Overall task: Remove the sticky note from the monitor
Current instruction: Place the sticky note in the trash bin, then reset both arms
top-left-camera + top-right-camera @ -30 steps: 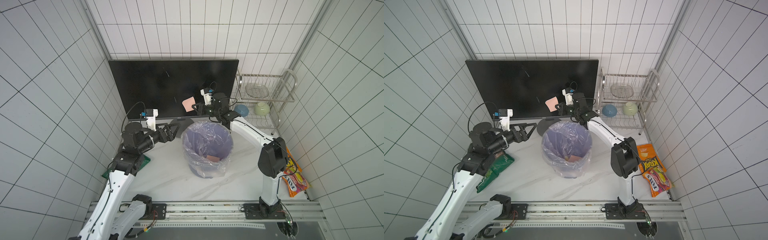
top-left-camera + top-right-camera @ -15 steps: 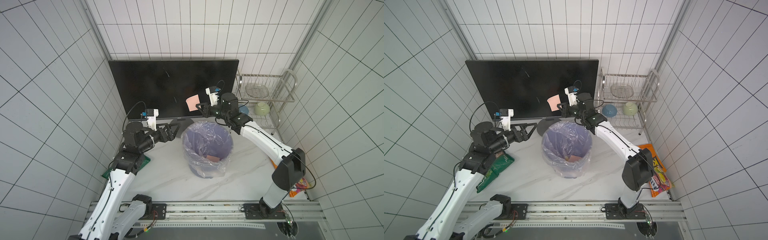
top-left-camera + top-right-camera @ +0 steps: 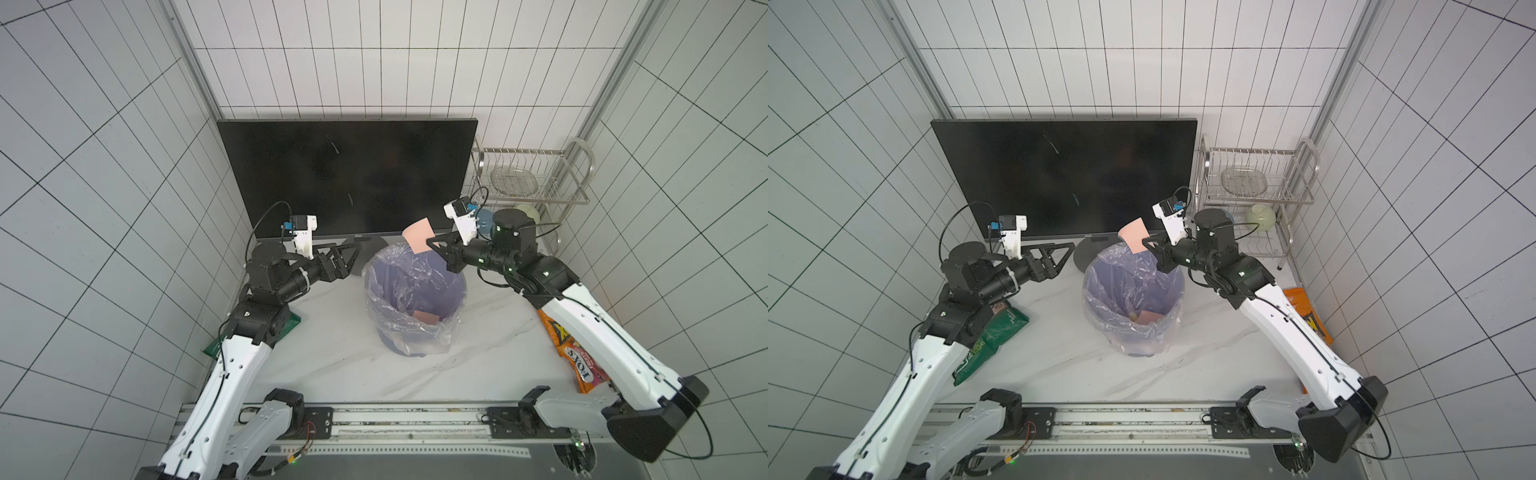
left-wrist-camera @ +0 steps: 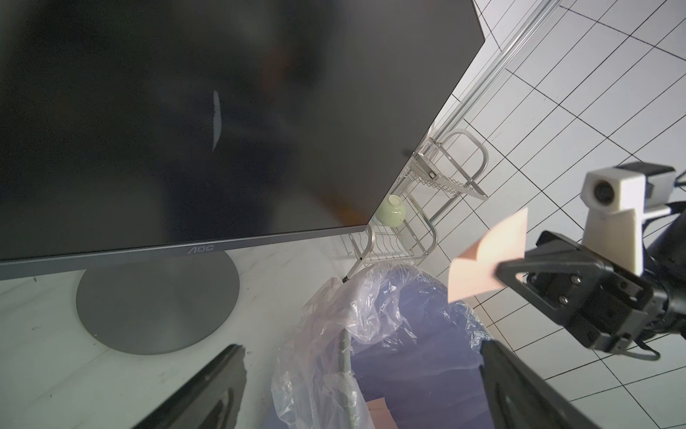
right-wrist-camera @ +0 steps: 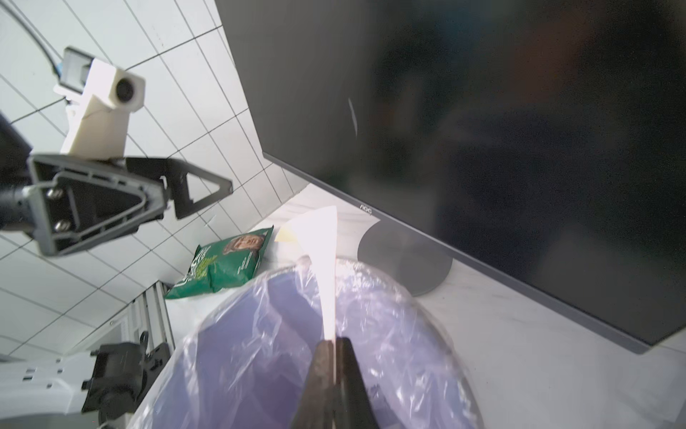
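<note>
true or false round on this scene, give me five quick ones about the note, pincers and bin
1. The note is stuck on the monitor. False: the right pincer is shut on it, off the screen.
2. The left pincer is open and empty. True.
3. The bin has nothing in it. False: another note lies inside.
4. A green bag lies left of the bin. True.
5. A green bowl sits in the rack. True.
</note>
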{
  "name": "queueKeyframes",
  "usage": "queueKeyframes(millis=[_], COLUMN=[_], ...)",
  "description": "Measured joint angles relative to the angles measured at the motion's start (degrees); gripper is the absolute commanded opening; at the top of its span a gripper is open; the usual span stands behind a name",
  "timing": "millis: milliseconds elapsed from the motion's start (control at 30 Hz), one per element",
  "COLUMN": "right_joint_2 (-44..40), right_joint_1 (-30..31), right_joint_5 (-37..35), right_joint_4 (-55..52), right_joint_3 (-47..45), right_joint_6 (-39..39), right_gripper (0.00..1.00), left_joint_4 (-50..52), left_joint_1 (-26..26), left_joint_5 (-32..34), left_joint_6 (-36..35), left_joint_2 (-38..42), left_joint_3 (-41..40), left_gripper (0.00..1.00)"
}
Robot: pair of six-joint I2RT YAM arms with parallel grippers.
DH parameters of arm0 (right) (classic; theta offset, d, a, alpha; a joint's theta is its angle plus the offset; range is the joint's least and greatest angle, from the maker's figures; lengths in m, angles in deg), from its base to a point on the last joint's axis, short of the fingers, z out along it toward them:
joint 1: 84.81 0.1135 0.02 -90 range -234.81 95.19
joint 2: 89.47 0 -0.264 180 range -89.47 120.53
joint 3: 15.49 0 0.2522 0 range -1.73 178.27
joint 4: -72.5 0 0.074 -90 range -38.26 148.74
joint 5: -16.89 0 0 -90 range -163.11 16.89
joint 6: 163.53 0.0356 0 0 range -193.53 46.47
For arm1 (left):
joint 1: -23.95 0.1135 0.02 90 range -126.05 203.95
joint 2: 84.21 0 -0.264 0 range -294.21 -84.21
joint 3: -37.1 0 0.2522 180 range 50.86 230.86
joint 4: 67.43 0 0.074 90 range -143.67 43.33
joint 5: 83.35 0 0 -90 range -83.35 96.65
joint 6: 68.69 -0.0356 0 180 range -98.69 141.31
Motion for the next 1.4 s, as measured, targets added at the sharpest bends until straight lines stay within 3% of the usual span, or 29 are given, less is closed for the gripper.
queueKeyframes(millis=[167,267,333,433,567,700,933,1167,1400], right_joint_2=[-4.24,-4.15,-4.04,-4.02,-3.96,-4.26,-10.86,-18.16,-14.47], right_joint_1=[2.36,3.43,3.74,3.74,3.69,2.03,-12.79,-27.63,-32.46], right_joint_5=[-0.2,-1.03,-2.08,-4.33,-8.13,-10.47,-13.22,-21.18,-25.57], right_joint_4=[-6.56,-9.14,-10.19,-10.45,-10.54,-9.68,-5.62,0.22,10.71], right_joint_3=[-4.79,-5.75,-5.79,-5.64,-4.24,-3.48,-10.23,-26.21,-42.69], right_joint_6=[-2.86,-4.13,-4.9,-5.86,-6.73,-7.15,-3.82,2.97,9.05], right_gripper=[0.04,0.14,0.27,0.39,0.43,0.57,0.91,0.97,0.99], left_joint_4=[-1.01,-1.73,-2.1,-2.36,-2.36,-2.32,-0.68,1.14,-3.91], left_joint_1=[0.0,0.0,0.0,0.0,0.0,0.11,3.5,3.61,1.31], left_joint_5=[0.0,0.0,0.0,0.04,0.22,1.49,9.94,21.35,36.24], left_joint_6=[0.79,1.25,1.49,1.62,1.62,1.44,1.18,0.55,0.85], left_joint_2=[-0.72,-0.96,-1.01,-0.98,-0.98,-0.98,1.57,7.56,4.66], left_joint_3=[-0.02,-0.07,-0.07,-0.07,-0.07,-0.17,-1.92,-8.41,-24.33], left_gripper=[0.99,0.99,0.99,0.99,0.99,0.99,0.99,0.98,0.99])
